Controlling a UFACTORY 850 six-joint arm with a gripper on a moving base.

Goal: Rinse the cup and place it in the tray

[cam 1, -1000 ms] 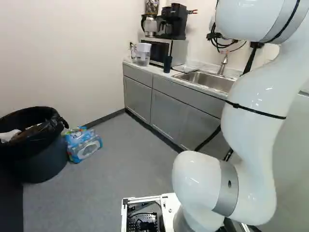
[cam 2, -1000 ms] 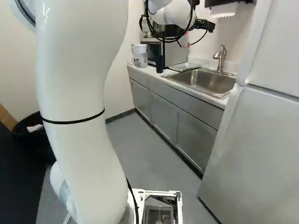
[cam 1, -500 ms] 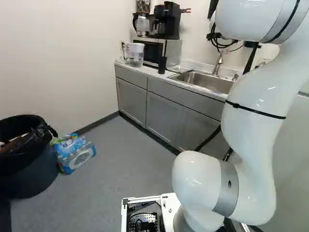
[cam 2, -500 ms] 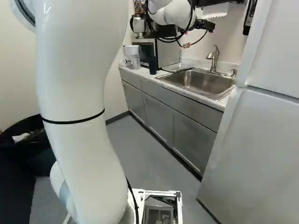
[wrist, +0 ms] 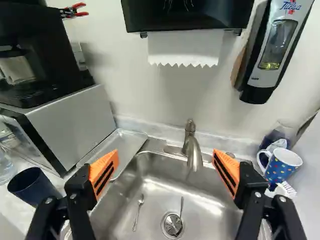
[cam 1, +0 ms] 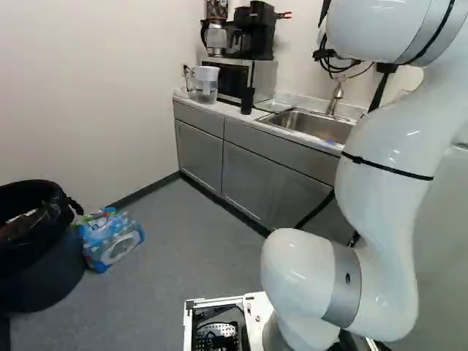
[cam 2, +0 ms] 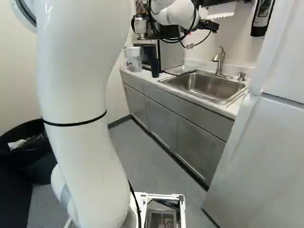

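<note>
Steel sink [cam 2: 204, 86] shows wider: base [cam 1: 256, 313] has moved.

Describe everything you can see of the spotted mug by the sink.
The mug looks like glazed ceramic: blue outside with coloured dots, pale inside, its white handle towards the tap. Its open mouth faces up. It is beside the sink, with a white-bristled brush near its foot; whether they touch is unclear.

One mug [wrist: 282, 167], one tray [wrist: 120, 146], two utensils [wrist: 137, 214]
</note>
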